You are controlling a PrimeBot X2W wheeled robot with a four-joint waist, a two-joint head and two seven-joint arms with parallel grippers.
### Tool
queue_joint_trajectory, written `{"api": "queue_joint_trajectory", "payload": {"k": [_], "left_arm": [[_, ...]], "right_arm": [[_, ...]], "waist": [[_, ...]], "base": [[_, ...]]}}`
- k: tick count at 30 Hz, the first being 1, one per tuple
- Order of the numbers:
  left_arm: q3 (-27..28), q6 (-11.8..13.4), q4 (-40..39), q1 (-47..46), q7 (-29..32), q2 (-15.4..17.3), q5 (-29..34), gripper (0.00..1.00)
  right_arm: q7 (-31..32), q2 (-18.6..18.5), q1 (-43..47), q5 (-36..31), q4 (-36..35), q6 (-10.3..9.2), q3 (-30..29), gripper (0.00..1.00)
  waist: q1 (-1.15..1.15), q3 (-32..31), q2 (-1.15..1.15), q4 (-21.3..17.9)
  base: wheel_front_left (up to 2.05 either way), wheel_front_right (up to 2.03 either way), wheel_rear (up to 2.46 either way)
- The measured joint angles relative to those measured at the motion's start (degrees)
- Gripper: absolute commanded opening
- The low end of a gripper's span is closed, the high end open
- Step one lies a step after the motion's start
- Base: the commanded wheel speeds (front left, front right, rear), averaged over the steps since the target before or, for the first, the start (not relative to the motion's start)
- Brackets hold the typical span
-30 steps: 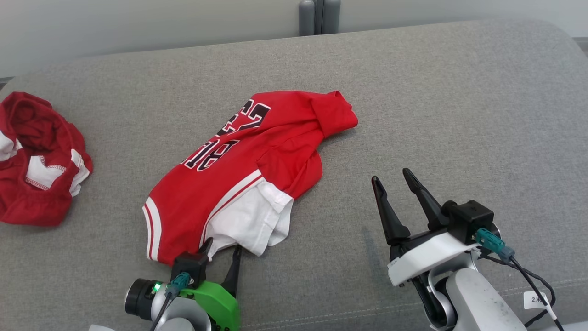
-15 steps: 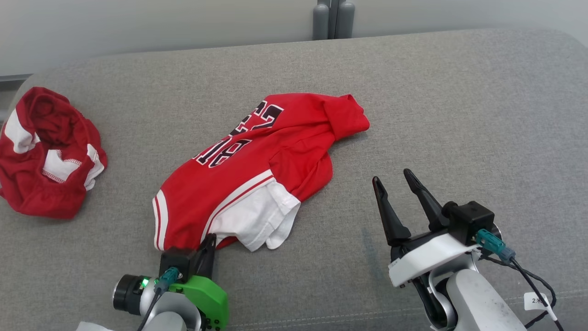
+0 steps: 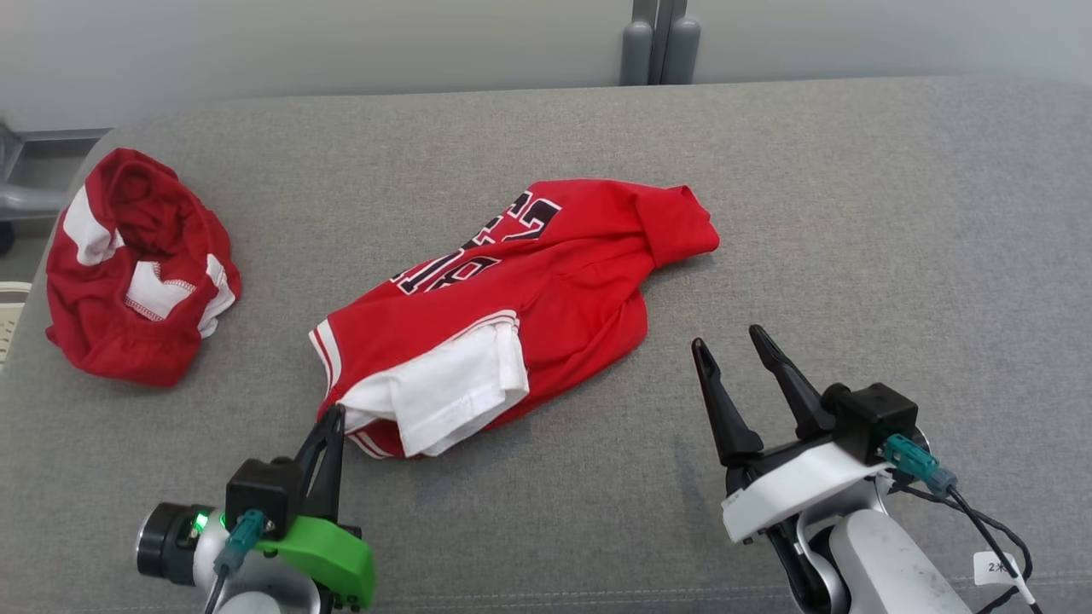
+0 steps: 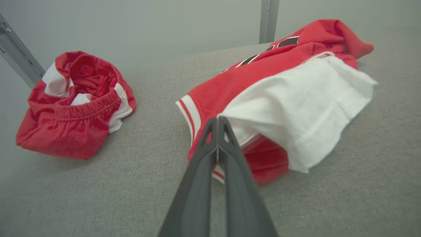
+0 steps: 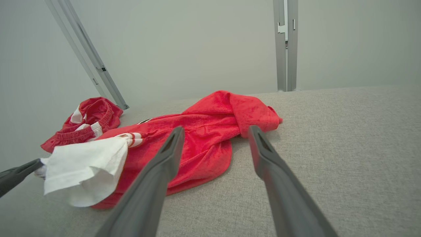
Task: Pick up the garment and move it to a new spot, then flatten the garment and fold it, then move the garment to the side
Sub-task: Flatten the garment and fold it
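Pinches the near hem of the red garment with the left hand, fingers pressed tight together on the cloth. Holds the right hand released, fingers spread, to the right of the garment and clear of it. Lies rumpled mid-way on the grey fabric surface, white panel at the near end. Well apart at far left, a second red bundle.

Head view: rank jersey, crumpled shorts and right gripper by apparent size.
1. jersey: clearly largest.
2. crumpled shorts: clearly smaller than that.
3. right gripper: smallest as seen, and it sits nearer the camera, which inflates it.
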Motion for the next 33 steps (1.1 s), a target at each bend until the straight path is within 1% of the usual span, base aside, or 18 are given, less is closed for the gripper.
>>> {"api": "queue_joint_trajectory", "payload": {"k": [3, 7, 10, 13, 14, 15, 18, 22, 25, 28, 33], "left_arm": [[-0.01, 0.96, -3.53, 3.94, 1.48, 0.45, -0.84, 0.0], [0.12, 1.26, -4.13, 7.96, 2.55, 1.1, -2.6, 0.0], [-0.23, 0.2, -2.75, 8.83, 2.24, 0.26, -3.99, 0.0], [-0.56, -0.3, 0.36, 8.79, 1.32, -0.77, -4.39, 0.0], [-0.46, -0.29, 1.05, 8.68, 0.79, -1.11, -4.39, 0.41], [-0.05, -0.21, 1.27, 8.67, 0.15, -1.58, -4.63, 1.0], [1.54, -0.07, 0.85, 8.41, -1.25, -2.5, -5.84, 1.0], [4.36, -0.29, -2.78, 8.39, -2.16, -2.86, -6.2, 1.0], [6.65, 0.6, -6.27, 8.64, -2.21, -3.27, -4.9, 1.0], [9.13, 1.78, -9.26, 9.2, -2.29, -3.88, -2.33, 1.0], [13.59, 2.77, -13.26, 10.33, -2.34, -6.11, 0.64, 1.0]], "right_arm": [[0.0, -0.01, 0.15, 0.16, 0.05, 0.0, 0.05, 1.0], [0.0, 0.0, 0.27, 0.16, 0.38, 0.0, -0.16, 1.0], [0.0, -0.01, 0.27, -0.05, 0.66, 0.0, -0.55, 1.0], [0.0, -0.01, 0.27, -0.27, 0.99, 0.0, -0.49, 1.0], [0.0, 0.01, 0.26, -0.29, 1.05, 0.0, -0.46, 1.0], [0.0, 0.0, 0.26, -0.3, 1.14, 0.0, -0.49, 1.0], [0.0, 0.0, 0.27, -0.59, 1.38, 0.0, -0.91, 1.0], [0.0, -0.01, 0.27, -1.14, 1.94, 0.0, -2.38, 1.0], [0.0, 0.0, 0.25, -1.35, 2.21, 0.0, -3.24, 1.0], [0.0, 0.01, 0.21, -2.02, 2.45, 0.0, -4.37, 1.0], [0.0, 0.0, 0.12, -2.81, 2.86, 0.0, -6.38, 1.0]], "waist": [[0.0, -0.27, 0.0, 0.6], [0.0, -0.36, 0.0, 1.34], [0.0, -0.38, 0.0, 1.94], [0.0, -0.63, 0.0, 2.47], [0.0, -0.76, 0.0, 2.61], [0.0, -0.86, 0.0, 2.75], [0.0, -1.11, 0.0, 3.22], [0.0, -1.43, 0.0, 4.05], [0.0, -1.69, 0.0, 4.51], [0.0, -1.89, 0.0, 4.87], [0.0, -2.11, 0.0, 5.22]], "base": [[0.0, 0.0, 0.0], [0.0, 0.0, 0.0], [0.0, 0.0, 0.0], [0.0, 0.0, 0.0], [0.0, 0.0, 0.0], [0.0, 0.0, 0.0], [0.0, 0.0, 0.0], [0.0, 0.0, 0.0], [0.0, 0.0, 0.0], [0.0, 0.0, 0.0], [0.0, 0.0, 0.0]]}}
